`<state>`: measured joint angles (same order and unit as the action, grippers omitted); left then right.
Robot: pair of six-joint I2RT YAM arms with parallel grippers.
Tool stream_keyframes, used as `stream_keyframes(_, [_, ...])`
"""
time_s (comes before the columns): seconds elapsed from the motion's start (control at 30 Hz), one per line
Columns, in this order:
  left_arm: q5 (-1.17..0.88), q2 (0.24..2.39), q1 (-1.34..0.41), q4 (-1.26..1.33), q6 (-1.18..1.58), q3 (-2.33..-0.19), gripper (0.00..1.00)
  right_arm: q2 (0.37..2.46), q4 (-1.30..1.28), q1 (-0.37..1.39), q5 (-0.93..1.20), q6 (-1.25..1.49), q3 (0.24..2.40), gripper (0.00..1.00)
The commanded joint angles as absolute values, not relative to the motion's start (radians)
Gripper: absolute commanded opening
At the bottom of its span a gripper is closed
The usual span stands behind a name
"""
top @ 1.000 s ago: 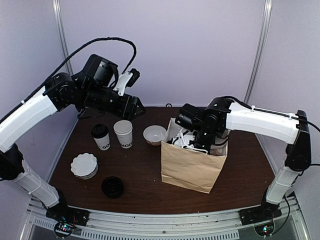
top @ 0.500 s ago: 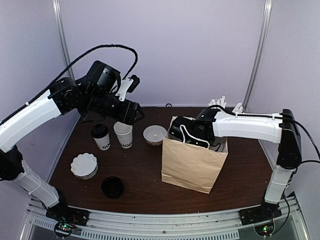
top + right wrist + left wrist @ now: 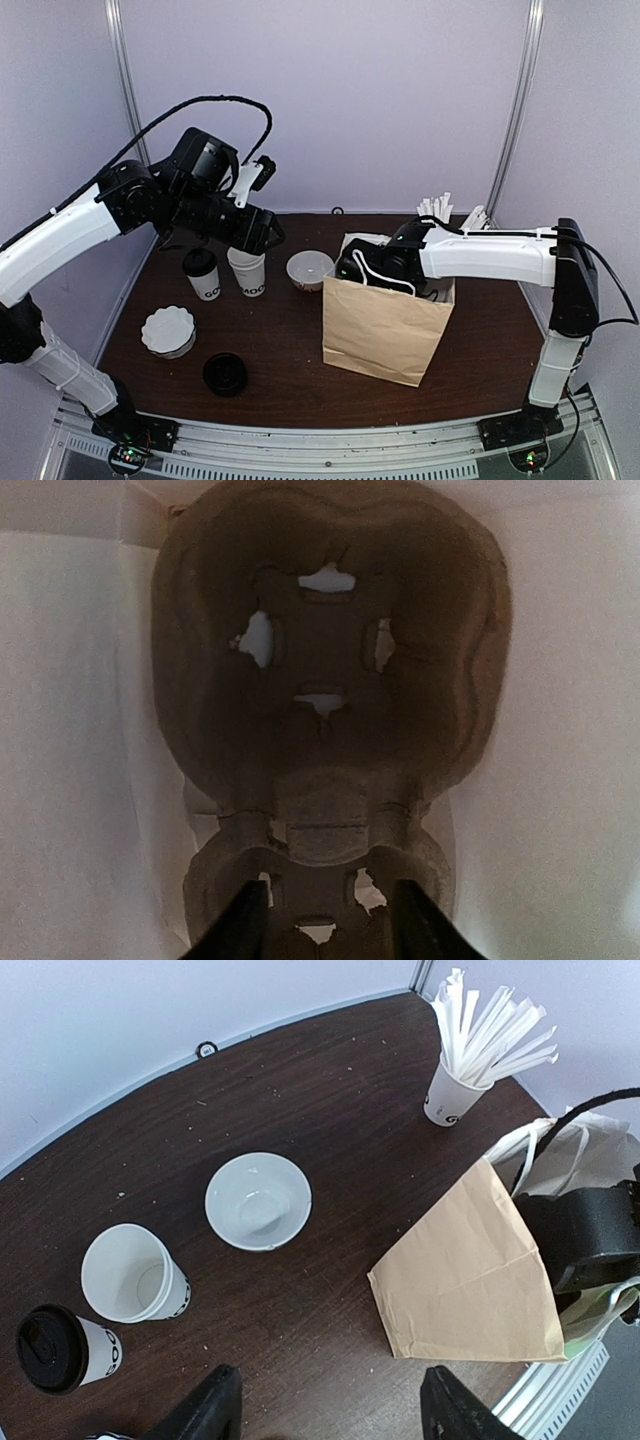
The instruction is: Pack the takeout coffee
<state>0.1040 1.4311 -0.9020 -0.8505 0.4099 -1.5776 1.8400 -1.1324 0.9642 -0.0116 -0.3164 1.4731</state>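
takeout coffee [image 3: 201, 273] sits left-centre beside lidless cup [image 3: 246, 268] — left gripper [image 3: 328, 1410] jaws wide above them, right gripper [image 3: 325, 925] jaws parted inside paper bag [image 3: 385, 325] over pulp carrier [image 3: 330, 660].

Lidless cup [image 3: 246, 268] & bowl [image 3: 309, 269] side by side on table [image 3: 290, 340], paper bag [image 3: 385, 330] upright to their right. Scalloped dish [image 3: 168, 331], black lid [image 3: 225, 373] front-left.

Cups left, bag right.
I see the takeout coffee [image 3: 201, 273] leftmost, the lidless cup [image 3: 246, 268] just beside it, then the bowl [image 3: 309, 270]; the bag [image 3: 385, 330] stands right of them, the stick cup [image 3: 455, 1095] behind it.
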Motion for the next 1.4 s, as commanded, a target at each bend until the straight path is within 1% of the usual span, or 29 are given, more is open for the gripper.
stream_keyframes(0.0, [0.099,1.412,-0.890,-0.804,0.394,-1.571,0.65,1.808,-1.160,0.960,-0.003,-0.321,1.500,0.48])
stream_keyframes(0.13, [0.102,1.404,-0.889,-0.809,0.394,-1.576,0.66,1.750,-1.205,0.960,0.041,-0.345,1.553,0.55])
stream_keyframes(0.23, [0.104,1.408,-0.888,-0.824,0.392,-1.589,0.66,1.709,-1.234,0.960,0.066,-0.358,1.591,0.63])
stream_keyframes(0.4, [0.098,1.422,-0.888,-0.834,0.390,-1.608,0.66,1.671,-1.270,0.960,0.077,-0.381,1.607,0.70])
stream_keyframes(0.53, [0.070,1.442,-0.888,-0.832,0.376,-1.628,0.66,1.648,-1.286,0.960,0.078,-0.398,1.623,0.71])
stream_keyframes(0.73, [-0.116,1.528,-0.888,-0.859,0.205,-1.693,0.69,1.574,-1.299,0.959,0.110,-0.462,1.702,0.71])
stream_keyframes(0.9, [-0.211,1.610,-0.888,-0.844,0.144,-1.727,0.68,1.519,-1.296,0.945,0.134,-0.491,1.760,0.71])
stream_keyframes(1.03, [-0.292,1.652,-0.888,-0.799,0.123,-1.759,0.68,1.493,-1.308,0.928,0.172,-0.504,1.780,0.69])
stream_keyframes(1.27, [-0.347,1.735,-0.888,-0.782,0.065,-1.882,0.68,1.434,-1.303,0.878,0.162,-0.518,1.819,0.65])
stream_keyframes(1.37, [-0.377,1.763,-0.888,-0.780,0.022,-1.919,0.67,1.416,-1.317,0.852,0.218,-0.527,1.845,0.64])
